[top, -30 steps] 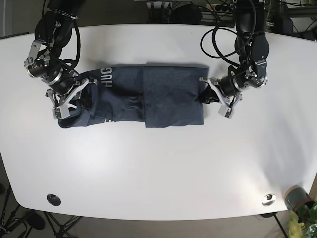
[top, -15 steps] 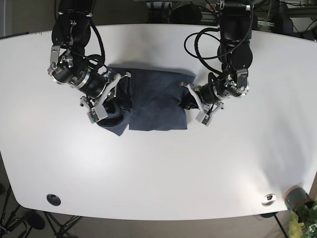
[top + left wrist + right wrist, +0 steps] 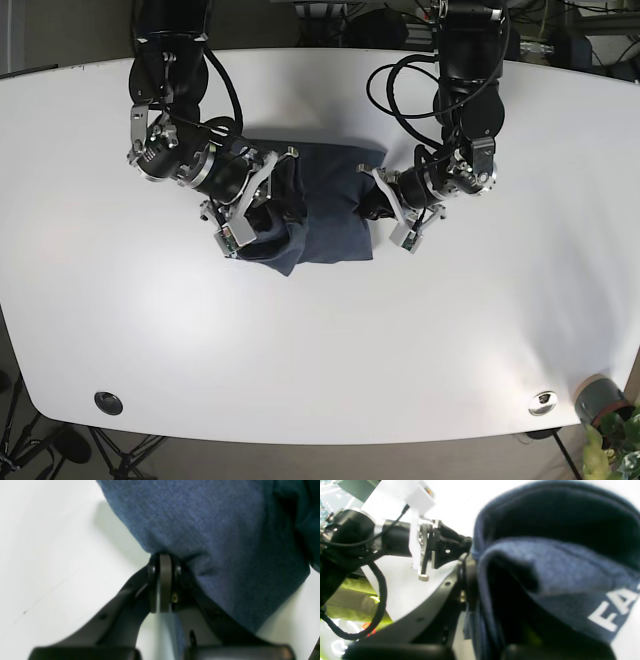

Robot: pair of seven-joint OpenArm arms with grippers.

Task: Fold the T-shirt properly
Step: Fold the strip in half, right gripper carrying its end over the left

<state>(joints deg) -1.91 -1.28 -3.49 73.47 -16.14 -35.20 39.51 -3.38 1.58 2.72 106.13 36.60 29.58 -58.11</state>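
Navy T-shirt [image 3: 325,215] sits bunched into a compact dark block near the middle of the far half of the white table [image 3: 320,350], between my two arms. On my base view I see its edge toward the right gripper [image 3: 245,205] lifted and rolled over, with a loose lobe of cloth hanging down at the lower corner. The right wrist camera shows that fold close up: a thick curl of blue fabric with white lettering [image 3: 615,610] on its underside, draped over the jaws. They are nearly closed on the cloth. On the other side, the left gripper [image 3: 162,590] has its jaws pressed together with a pinch of the shirt's edge between them; the fabric puckers right at the tips, and pale tabletop shows on either side.

Beyond the shirt, the table is a broad rounded white slab, glossy enough to carry soft reflections. A dark round fitting [image 3: 108,402] sits near one front corner, and a small metallic disc [image 3: 543,401] near the other. Just off that corner stands a grey pot [image 3: 598,398] with green leaves [image 3: 612,450]. Black cables [image 3: 400,90] loop down from the left arm's upper links. Behind the table's far edge I make out dim equipment and more cabling, and dark floor with stand legs below the near edge.
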